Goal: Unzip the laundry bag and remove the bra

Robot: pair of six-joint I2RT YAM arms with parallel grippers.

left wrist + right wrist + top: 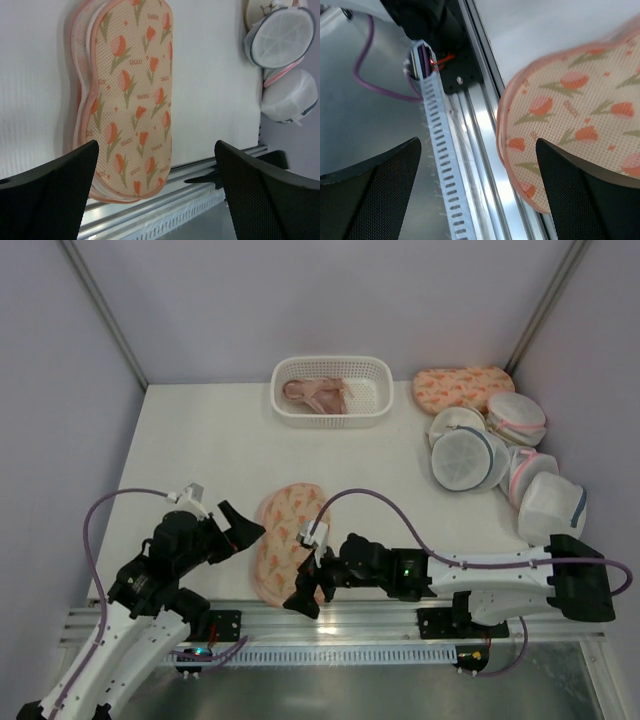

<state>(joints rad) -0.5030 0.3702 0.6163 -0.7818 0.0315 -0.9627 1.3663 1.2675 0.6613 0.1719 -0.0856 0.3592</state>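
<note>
The laundry bag [283, 540], peanut-shaped with an orange tulip print and pink edging, lies flat near the table's front edge. Its near end overhangs the metal rail. It also shows in the left wrist view [132, 100] and the right wrist view [570, 120]. My left gripper [236, 530] is open and empty just left of the bag [156, 150]. My right gripper [308, 585] is open and empty at the bag's near end, over the rail [479, 150]. A pale pink bra [316, 395] lies in the white basket [375, 405] at the back.
A second printed bag [463, 387] lies at the back right. Round white mesh bags [465, 455] are piled along the right side, also in the left wrist view [280, 37]. An aluminium rail [330, 625] with a slotted cable duct [440, 145] runs along the front.
</note>
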